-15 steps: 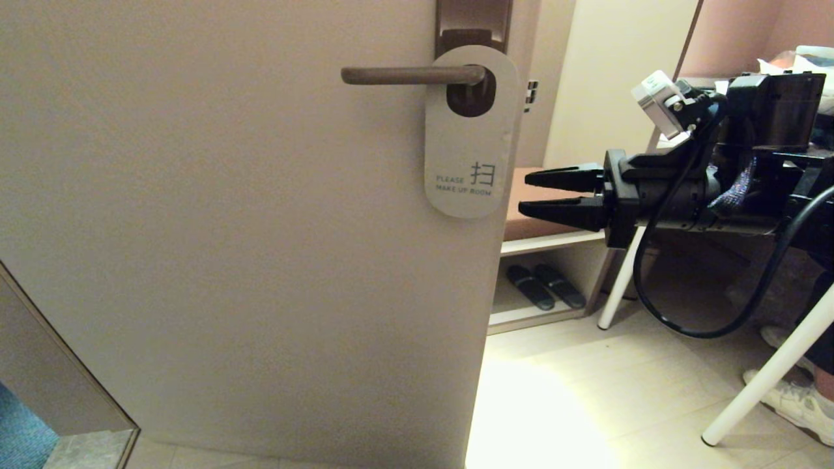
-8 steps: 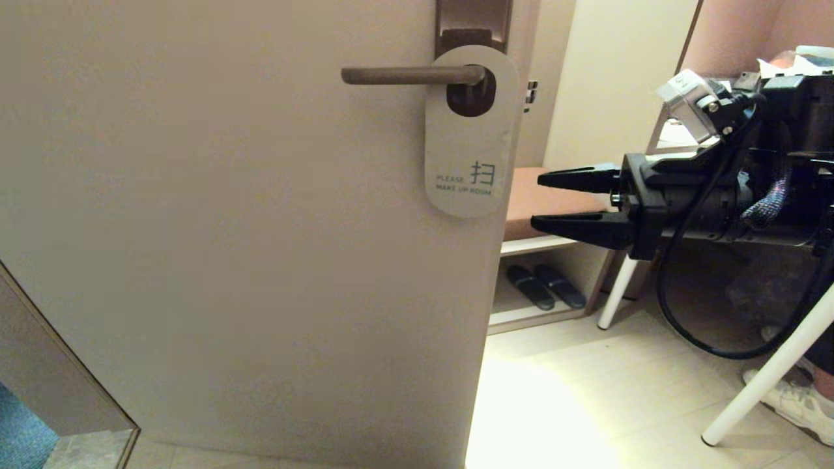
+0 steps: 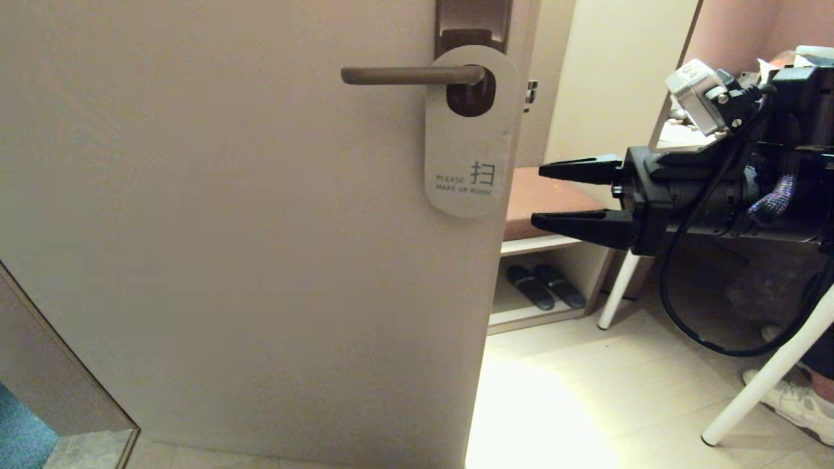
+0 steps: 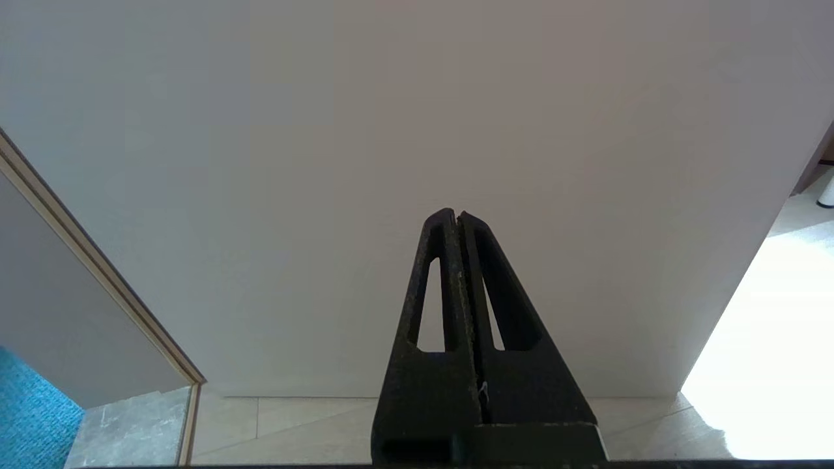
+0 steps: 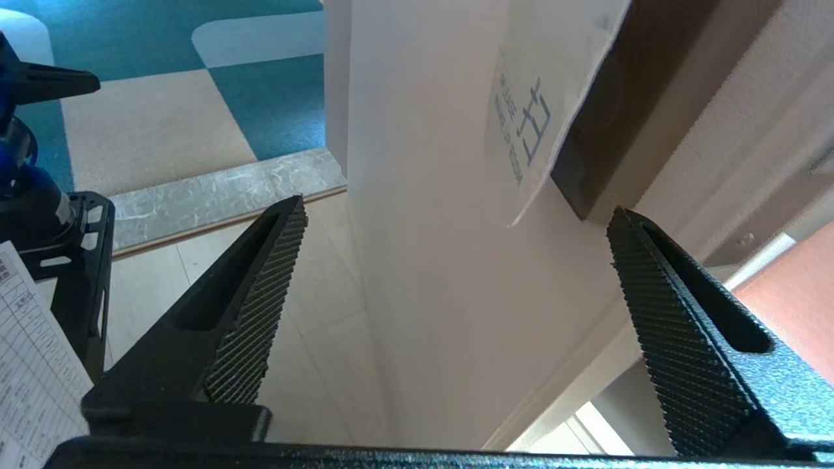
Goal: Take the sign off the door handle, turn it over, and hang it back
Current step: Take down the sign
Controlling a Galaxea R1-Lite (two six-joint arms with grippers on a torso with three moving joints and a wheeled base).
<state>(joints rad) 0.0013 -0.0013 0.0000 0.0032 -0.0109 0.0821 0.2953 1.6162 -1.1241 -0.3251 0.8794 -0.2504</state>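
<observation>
The sign (image 3: pixel 470 140) hangs by its round hole on the door handle (image 3: pixel 410 75), off-white "PLEASE MAKE UP ROOM" face outward. The handle is a brown lever on a dark plate (image 3: pixel 473 23). My right gripper (image 3: pixel 537 195) is open and empty, just right of the sign's lower end, past the door's edge, fingers pointing left. In the right wrist view the sign's lower corner (image 5: pixel 541 111) lies ahead of the open right gripper (image 5: pixel 456 208). My left gripper (image 4: pixel 455 213) is shut and empty, facing the lower door; it is out of the head view.
The beige door (image 3: pixel 228 228) fills the left and middle. Right of its edge stand a low bench (image 3: pixel 544 195) with black slippers (image 3: pixel 546 285) beneath, white table legs (image 3: pixel 762 378), and a person's shoe (image 3: pixel 791 400). A door frame (image 3: pixel 65 365) is at lower left.
My right gripper has drawn slightly back to the right, away from the sign, and its fingers have spread wider. The sign and handle have not moved.
</observation>
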